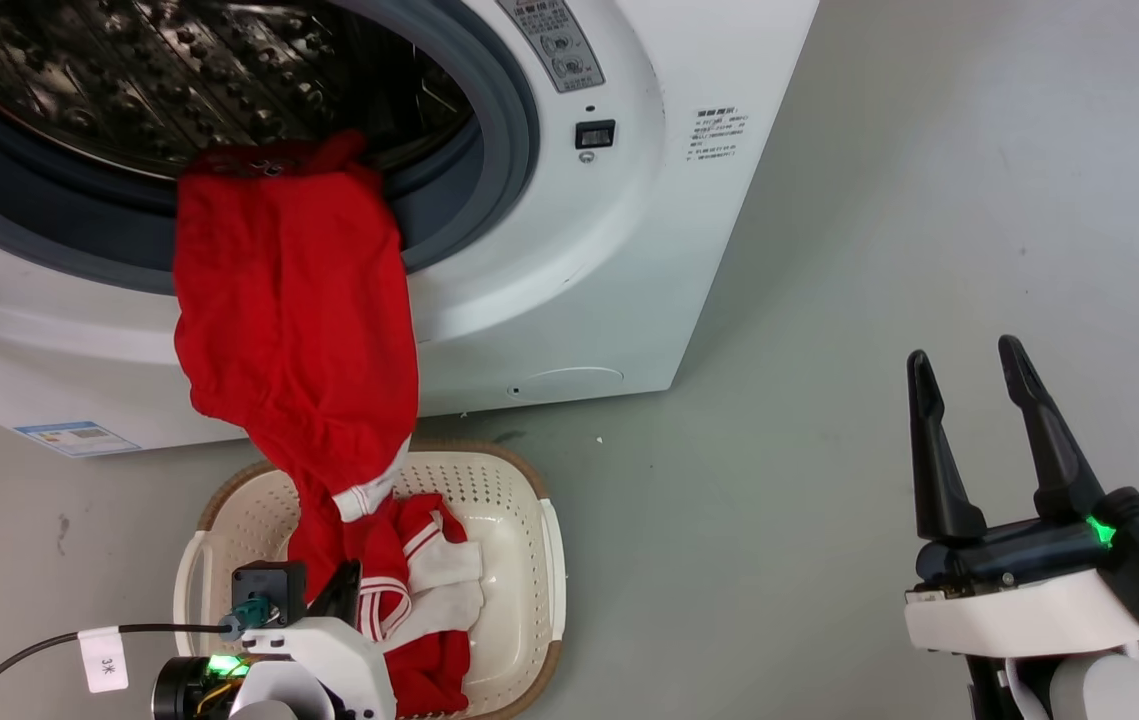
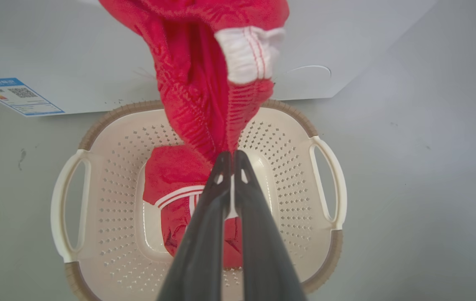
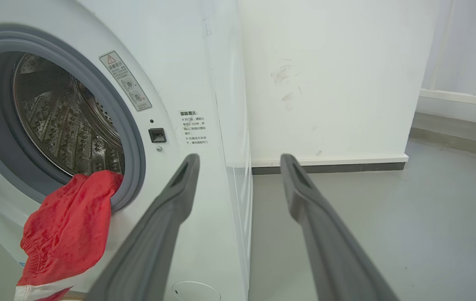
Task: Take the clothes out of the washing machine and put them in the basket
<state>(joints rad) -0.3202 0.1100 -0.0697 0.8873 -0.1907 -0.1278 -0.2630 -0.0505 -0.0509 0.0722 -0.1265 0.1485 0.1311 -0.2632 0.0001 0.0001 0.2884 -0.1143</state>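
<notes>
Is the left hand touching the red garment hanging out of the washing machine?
Touching. The left wrist view shows the left hand shut, its fingers pinching the lower end of the red garment above the basket.

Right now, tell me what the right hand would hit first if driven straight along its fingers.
Probably the washing machine: the open right hand aims at its side panel, just past the front corner. Depth is unclear; it might slip by and reach the white wall behind.

Clothes (image 1: pixel 294 300) are soft cloth, washing machine (image 1: pixel 569 280) glossy, drum (image 1: pixel 179 80) shiny metal, basket (image 1: pixel 509 510) matt plastic.
</notes>
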